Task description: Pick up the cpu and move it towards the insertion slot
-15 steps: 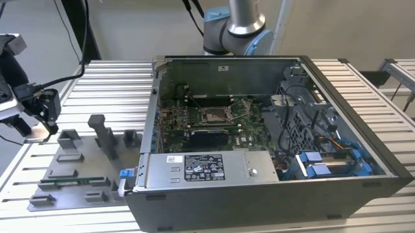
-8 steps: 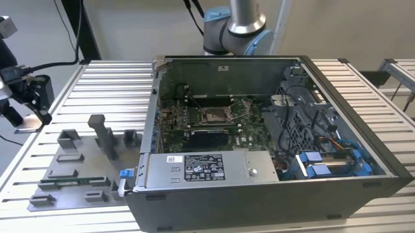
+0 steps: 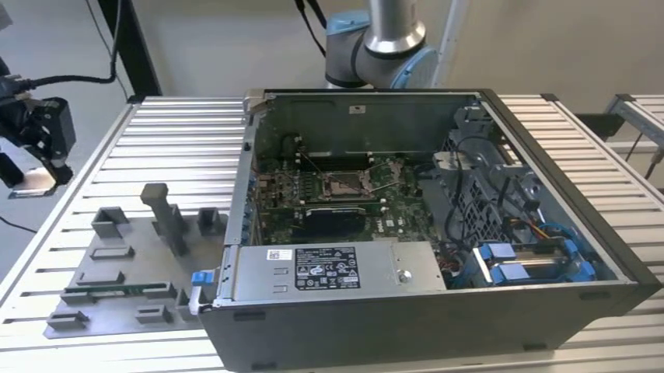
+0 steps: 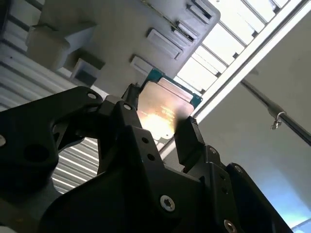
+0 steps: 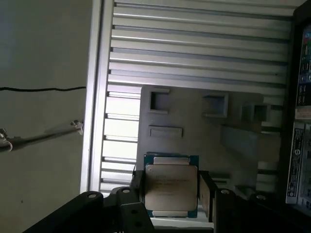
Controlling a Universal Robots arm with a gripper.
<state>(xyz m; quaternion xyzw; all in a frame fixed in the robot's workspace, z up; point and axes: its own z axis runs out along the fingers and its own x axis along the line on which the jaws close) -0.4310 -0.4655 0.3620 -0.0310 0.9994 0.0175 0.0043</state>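
Observation:
My gripper (image 3: 40,169) hangs above the table's edge at the exterior view's far left, well away from the open computer case. It is shut on the cpu (image 3: 34,182), a thin square chip with a pale metal top. In both wrist views the cpu (image 5: 171,187) (image 4: 163,109) sits clamped by its edges between the two black fingers (image 5: 205,193). The insertion slot (image 3: 343,184), a square socket with a shiny metal frame and a dark centre, lies on the green motherboard inside the case.
A grey fixture plate (image 3: 124,268) with raised holders lies on the slatted table (image 3: 176,140) below the gripper, and a green memory stick (image 3: 120,290) rests in it. The case walls (image 3: 244,194), a power supply (image 3: 322,272) and cable bundles (image 3: 498,217) surround the motherboard.

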